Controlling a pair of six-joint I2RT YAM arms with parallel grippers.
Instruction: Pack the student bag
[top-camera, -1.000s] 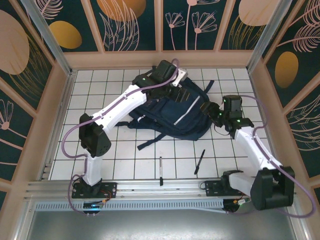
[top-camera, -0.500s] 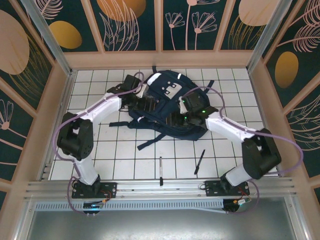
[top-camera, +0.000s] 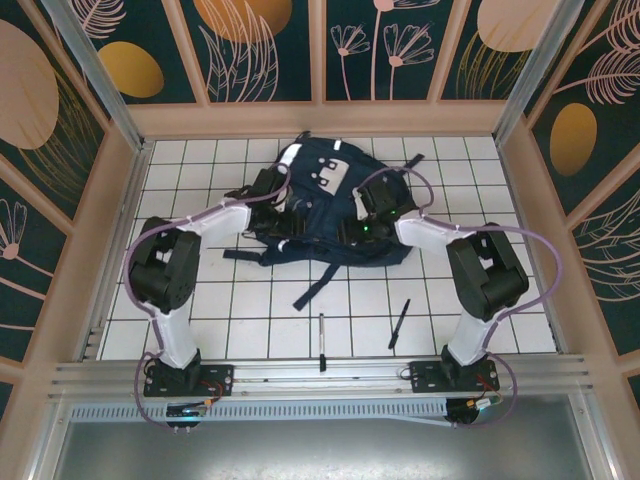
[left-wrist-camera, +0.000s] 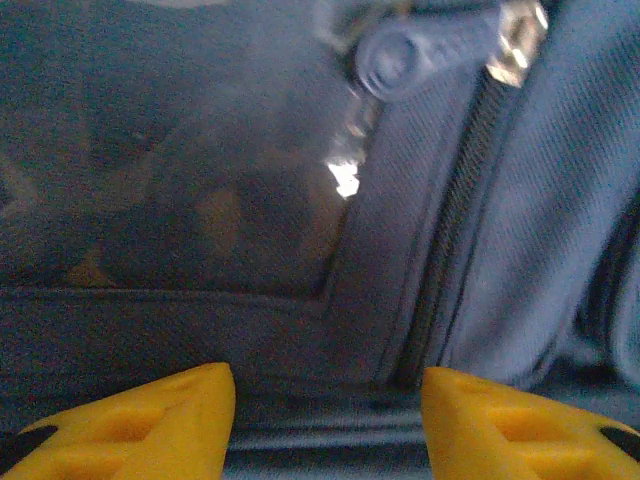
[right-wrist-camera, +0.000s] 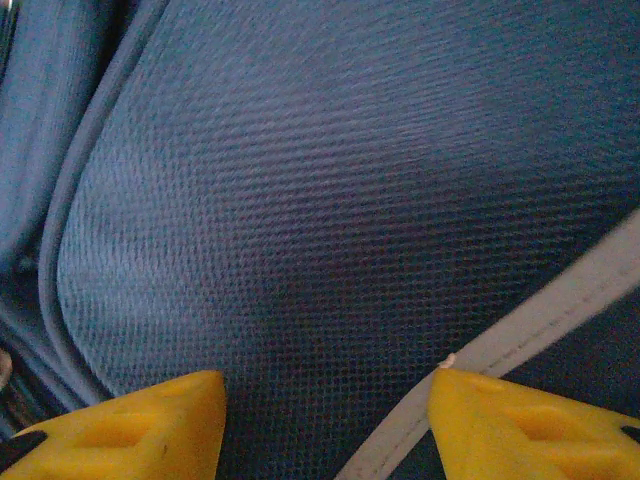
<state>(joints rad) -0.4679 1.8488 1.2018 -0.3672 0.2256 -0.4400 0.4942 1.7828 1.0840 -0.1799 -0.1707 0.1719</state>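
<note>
I have both arms reached out to the student bag (top-camera: 330, 200), and its navy fabric lies right in front of both sets of fingertips. My left gripper (left-wrist-camera: 328, 400) has its 2 yellow fingers (left-wrist-camera: 140, 415) spread apart with nothing pinched between them. Just beyond them a zipper track (left-wrist-camera: 455, 240) runs away from me, and its pull tab (left-wrist-camera: 425, 50) sits at the far end, slightly right of my tips. My right gripper (right-wrist-camera: 328, 410) is likewise parted and empty, close to a mesh panel, with a white stripe (right-wrist-camera: 530, 335) crossing just ahead of its right finger.

I judge this to be the opening step, because the track ahead looks closed. 2 pens (top-camera: 322, 340) lie on the table (top-camera: 200, 320), well behind both grippers, toward my bases. Next, I think the left should move forward along the track and close on the tab, while the right pins the fabric so the bag cannot slide.
</note>
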